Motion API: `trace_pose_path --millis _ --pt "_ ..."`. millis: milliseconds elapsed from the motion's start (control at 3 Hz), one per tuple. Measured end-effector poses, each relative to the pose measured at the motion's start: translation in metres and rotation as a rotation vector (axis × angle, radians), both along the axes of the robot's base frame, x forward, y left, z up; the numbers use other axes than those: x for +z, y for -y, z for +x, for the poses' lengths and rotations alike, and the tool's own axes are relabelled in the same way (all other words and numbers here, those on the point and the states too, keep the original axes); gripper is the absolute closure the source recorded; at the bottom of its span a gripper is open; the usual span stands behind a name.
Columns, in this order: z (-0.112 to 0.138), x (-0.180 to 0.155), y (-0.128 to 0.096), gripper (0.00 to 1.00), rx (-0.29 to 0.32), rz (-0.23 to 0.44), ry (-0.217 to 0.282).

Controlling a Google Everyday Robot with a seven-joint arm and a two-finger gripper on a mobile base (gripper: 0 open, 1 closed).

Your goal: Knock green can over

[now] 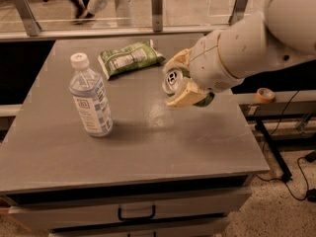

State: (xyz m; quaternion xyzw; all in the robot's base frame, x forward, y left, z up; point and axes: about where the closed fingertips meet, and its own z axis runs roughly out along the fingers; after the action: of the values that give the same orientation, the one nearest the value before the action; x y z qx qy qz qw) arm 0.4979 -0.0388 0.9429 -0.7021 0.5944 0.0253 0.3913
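I see gripper [181, 81] clamped on can [172, 77], which is tilted over table [148, 142]. I judge it light, thin-walled and slick, so mid-body grip.

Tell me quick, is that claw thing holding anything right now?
Gripper: closed on the green can, which is tilted with its silver top toward the camera, over the right side of the table.

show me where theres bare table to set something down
Bare: the wide front strip of the table from the water bottle to the front edge, and the back-left corner beside the snack bag. Crowded: right of the bag, where the gripper grips the tilted green can.
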Motion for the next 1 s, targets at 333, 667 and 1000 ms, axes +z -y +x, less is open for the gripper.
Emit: trace_pose_path --millis 333,667,1000 --pt "0.003 -0.011 -0.017 0.82 0.032 -0.131 0.022" --pt "0.003 -0.028 -0.032 0.59 0.081 -0.22 0.008" --pt "-0.001 -0.045 -0.048 0.35 0.13 -0.278 -0.021"
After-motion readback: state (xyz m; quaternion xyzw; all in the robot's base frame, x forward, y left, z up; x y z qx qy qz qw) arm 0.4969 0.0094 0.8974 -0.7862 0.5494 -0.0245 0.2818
